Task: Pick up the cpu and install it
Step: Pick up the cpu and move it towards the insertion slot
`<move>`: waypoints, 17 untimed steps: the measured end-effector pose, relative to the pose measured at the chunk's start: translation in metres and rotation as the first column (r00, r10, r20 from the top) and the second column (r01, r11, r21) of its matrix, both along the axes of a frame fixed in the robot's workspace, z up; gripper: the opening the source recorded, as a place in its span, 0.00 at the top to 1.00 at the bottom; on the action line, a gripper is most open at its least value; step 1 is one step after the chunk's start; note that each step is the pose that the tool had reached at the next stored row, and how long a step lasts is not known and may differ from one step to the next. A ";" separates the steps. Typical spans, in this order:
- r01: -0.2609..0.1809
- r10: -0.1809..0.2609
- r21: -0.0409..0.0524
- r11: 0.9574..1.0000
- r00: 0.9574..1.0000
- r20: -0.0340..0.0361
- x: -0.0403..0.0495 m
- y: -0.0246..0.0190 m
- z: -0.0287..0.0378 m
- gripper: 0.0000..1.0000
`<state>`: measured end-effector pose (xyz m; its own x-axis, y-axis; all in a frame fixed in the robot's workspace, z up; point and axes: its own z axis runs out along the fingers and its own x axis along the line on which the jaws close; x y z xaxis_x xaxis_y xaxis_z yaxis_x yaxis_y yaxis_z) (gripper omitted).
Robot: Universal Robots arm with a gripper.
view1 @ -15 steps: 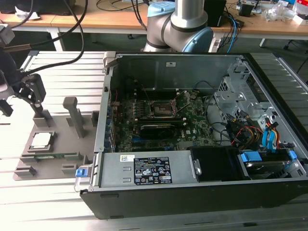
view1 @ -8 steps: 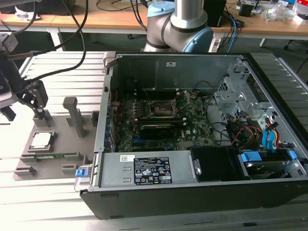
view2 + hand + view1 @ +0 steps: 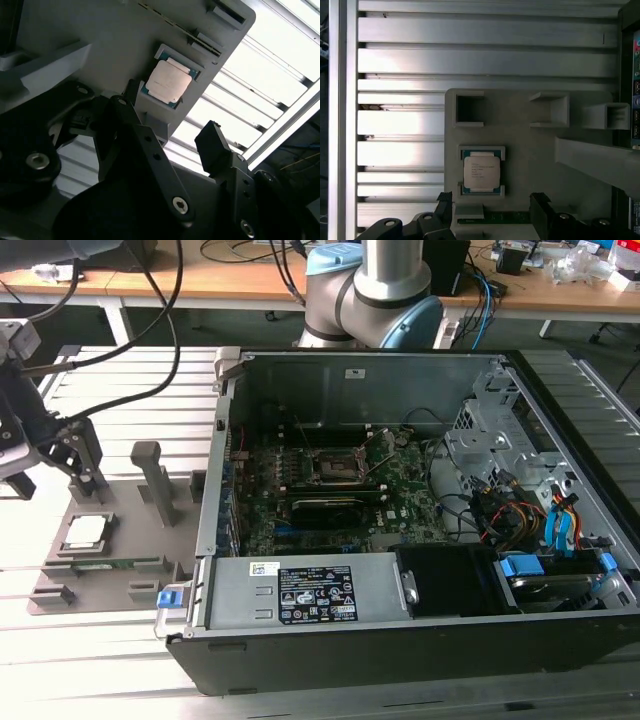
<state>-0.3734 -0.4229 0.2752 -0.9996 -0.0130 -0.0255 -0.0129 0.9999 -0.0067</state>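
the cpu lay flat, metal top up, in a shallow square pocket of a grey fixture plate. nothing was touching it. in the first wrist view a thin green board lay along a slot of the plate just beside the cpu's pocket, and two open rectangular holders stood on the far side of the pocket.

the gripper hung above the plate near the cpu, its black jaws spread wide apart and holding nothing. in both wrist views the cpu showed through the gap between the two fingers.

the plate rested on a slatted metal table. to the exterior view's right of the plate, an open computer case lay on its side. inside it sat a green motherboard with a black square socket in a metal frame, and a long black card just beside the socket. the arm's base stood behind the case, well apart from the cpu.
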 end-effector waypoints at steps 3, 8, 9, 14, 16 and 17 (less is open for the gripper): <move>0.000 0.000 0.000 1.000 1.000 0.000 0.0004 -0.0002 -0.0024 0.27; 0.000 0.000 0.000 1.000 1.000 0.000 0.0014 -0.0002 -0.0084 0.27; 0.000 0.000 0.000 1.000 1.000 0.000 0.0014 -0.0002 -0.0094 0.27; 0.000 0.000 0.000 1.000 1.000 0.000 0.0014 -0.0002 -0.0160 0.27; 0.000 0.000 0.000 1.000 1.000 0.000 0.0014 -0.0002 -0.0209 0.27; 0.000 0.000 0.000 1.000 1.000 0.000 0.0014 -0.0002 -0.0232 0.27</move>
